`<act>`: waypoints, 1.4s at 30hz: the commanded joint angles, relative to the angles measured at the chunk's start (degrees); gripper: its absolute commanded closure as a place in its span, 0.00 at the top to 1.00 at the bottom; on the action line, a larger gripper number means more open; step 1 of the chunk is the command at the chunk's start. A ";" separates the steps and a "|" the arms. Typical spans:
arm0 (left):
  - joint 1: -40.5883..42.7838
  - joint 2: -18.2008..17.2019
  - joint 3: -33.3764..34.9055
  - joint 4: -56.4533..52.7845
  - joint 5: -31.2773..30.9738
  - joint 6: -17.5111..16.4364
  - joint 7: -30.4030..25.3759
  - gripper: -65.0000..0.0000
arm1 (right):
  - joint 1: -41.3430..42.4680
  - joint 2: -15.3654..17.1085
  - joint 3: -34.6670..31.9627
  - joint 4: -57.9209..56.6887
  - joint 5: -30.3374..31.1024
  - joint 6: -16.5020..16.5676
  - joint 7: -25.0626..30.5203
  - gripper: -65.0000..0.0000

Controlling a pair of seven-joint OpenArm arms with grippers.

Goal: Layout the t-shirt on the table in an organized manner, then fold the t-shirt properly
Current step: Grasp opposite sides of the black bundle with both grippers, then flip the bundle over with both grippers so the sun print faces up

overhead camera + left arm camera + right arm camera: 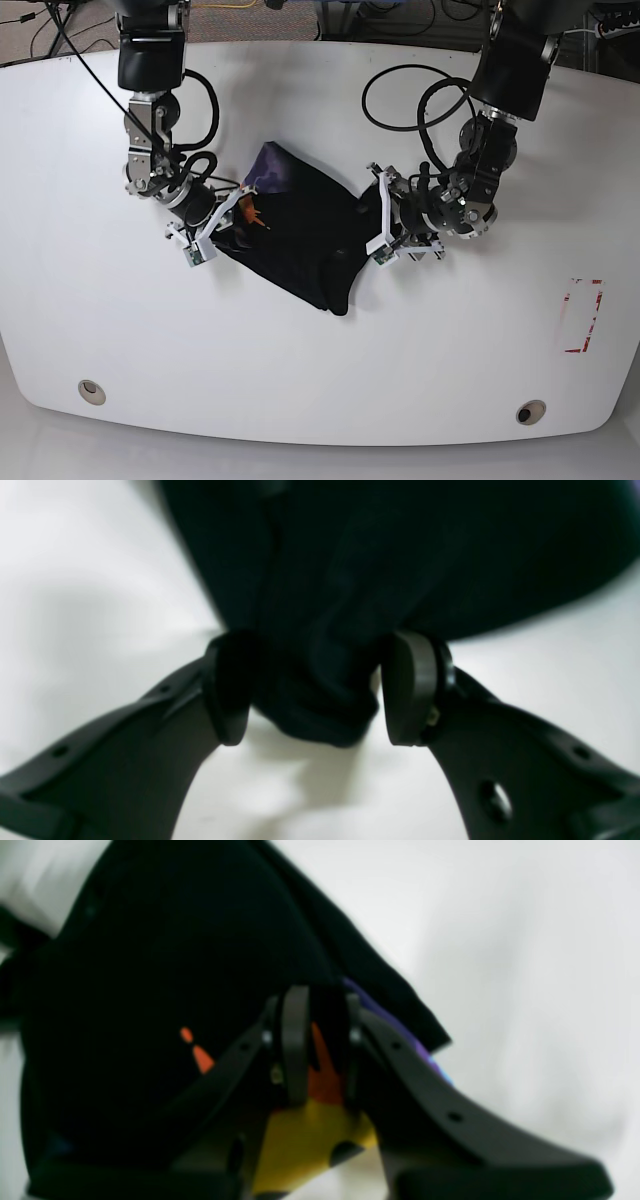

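Observation:
The black t-shirt (300,240) lies crumpled in the middle of the white table (320,380), with a bit of orange and purple print showing at its left side. My right gripper (322,1045) is shut on a fold of the t-shirt (150,965) at the orange and yellow print; in the base view it (232,215) sits at the shirt's left edge. My left gripper (320,695) is open, its pads on either side of a bunched black fold (375,555), with a sliver of gap at one pad. In the base view it (376,222) is at the shirt's right edge.
A red-and-white tape mark (583,315) is at the table's right side. Two grommet holes (91,390) (530,411) sit near the front edge. Black cables (400,90) loop over the table behind the left arm.

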State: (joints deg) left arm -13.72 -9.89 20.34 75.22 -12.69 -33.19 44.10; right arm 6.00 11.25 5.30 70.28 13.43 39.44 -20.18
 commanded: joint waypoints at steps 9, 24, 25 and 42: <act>-8.57 0.35 0.19 -7.04 0.34 0.27 -0.27 0.57 | -8.33 -4.87 0.19 12.93 -0.90 0.56 -5.35 0.15; -14.64 -1.41 -0.25 -6.96 -0.10 0.09 0.08 0.57 | -10.88 -11.73 -0.42 19.17 -0.90 0.56 -9.93 0.15; -14.64 -1.85 -0.25 -5.73 -0.10 0.09 0.08 0.57 | -10.79 -11.73 -0.42 19.96 -0.90 0.56 -10.54 0.15; -7.34 -4.31 -7.28 15.90 0.16 0.09 8.08 0.57 | 0.99 -8.83 -0.25 20.49 -0.90 0.56 -18.28 0.15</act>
State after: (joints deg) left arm -21.30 -13.78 14.50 88.73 -12.62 -33.28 52.45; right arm 4.84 2.70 5.39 92.40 11.73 39.53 -39.66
